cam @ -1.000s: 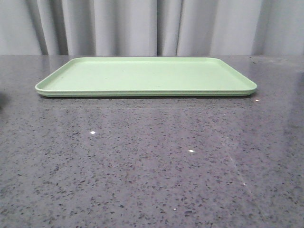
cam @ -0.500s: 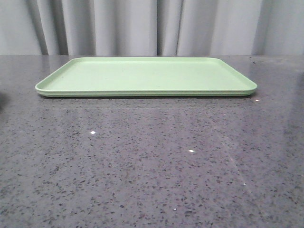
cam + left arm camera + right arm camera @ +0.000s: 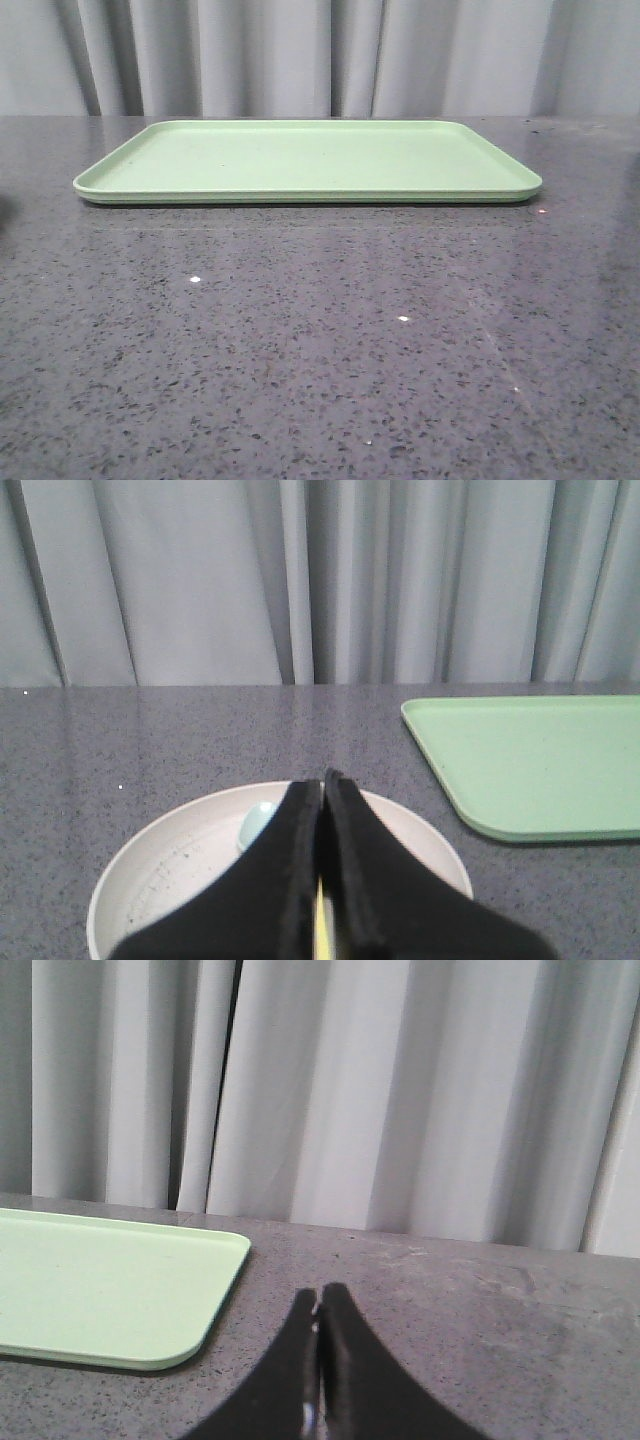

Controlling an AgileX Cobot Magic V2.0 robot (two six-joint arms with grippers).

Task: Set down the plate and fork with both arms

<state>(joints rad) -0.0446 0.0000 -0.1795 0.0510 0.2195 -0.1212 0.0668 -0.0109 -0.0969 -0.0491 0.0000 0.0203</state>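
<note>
Yellow shows between the left hand's pressed fingers, probably the fork, pinched above the plate, ready to carry. Right hand is clenched, empty, beside the tray on the surface.

Speckled grey table, green tray on it, plate beside

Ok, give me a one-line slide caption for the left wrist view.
Left pincer closed above the white plate, a yellow sliver between its fingers, pale blue spoon in the plate, green tray beside it.
</note>
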